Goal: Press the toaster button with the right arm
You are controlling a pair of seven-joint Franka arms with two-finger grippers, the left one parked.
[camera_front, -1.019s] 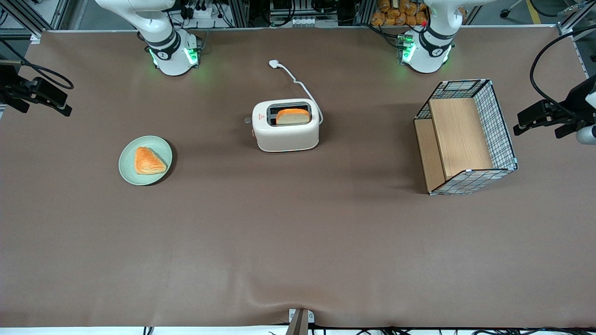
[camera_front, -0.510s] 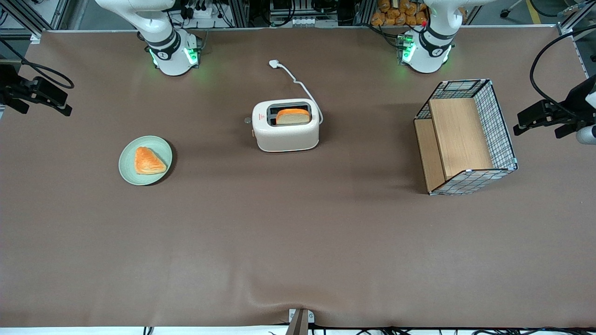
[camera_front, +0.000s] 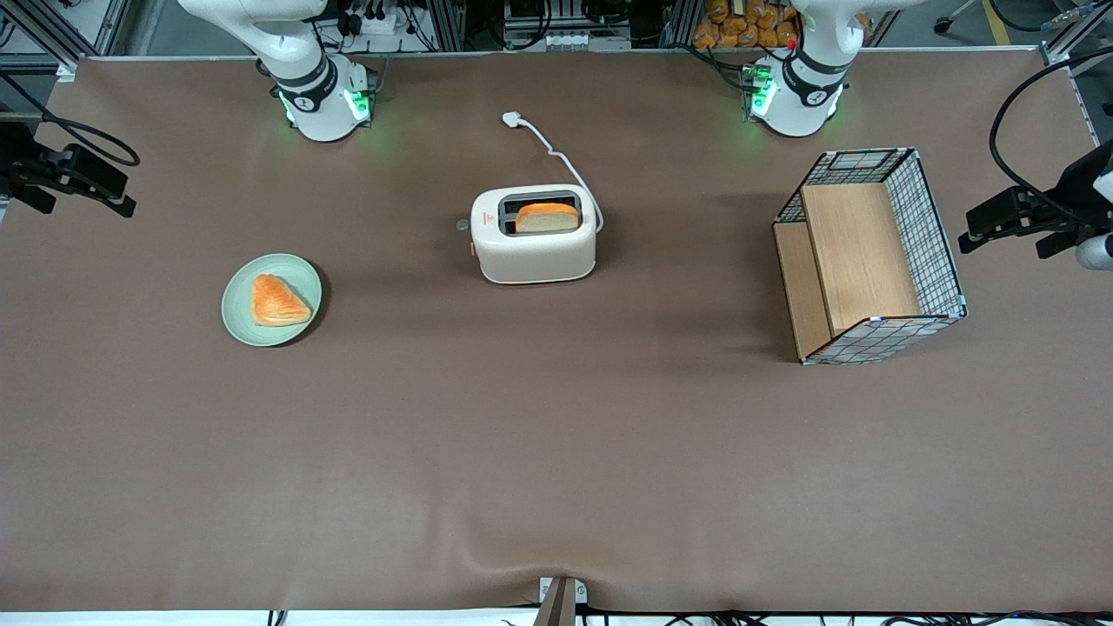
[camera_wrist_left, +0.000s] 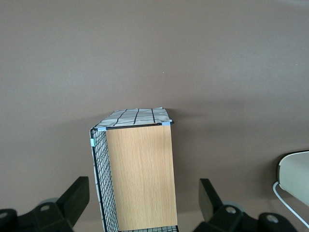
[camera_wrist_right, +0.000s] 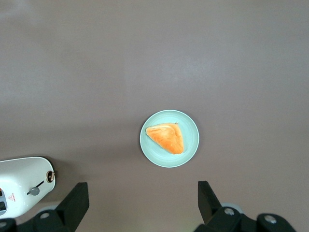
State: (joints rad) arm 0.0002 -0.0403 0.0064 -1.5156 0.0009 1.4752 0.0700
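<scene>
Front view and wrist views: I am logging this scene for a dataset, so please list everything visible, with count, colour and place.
toaster: one, cream-white, mid-table.
button: one, grey, on the toaster's narrow end facing the working arm's end.
bread slice: one, orange-crusted, in a toaster slot.
cord and plug: one, white, running from the toaster toward the arm bases.
plate: one, pale green, toward the working arm's end.
pastry: one, orange, on the plate.
wire basket: one, black mesh with wooden panels, toward the parked arm's end.
right arm's tool: one, black, open, high above the plate.
</scene>
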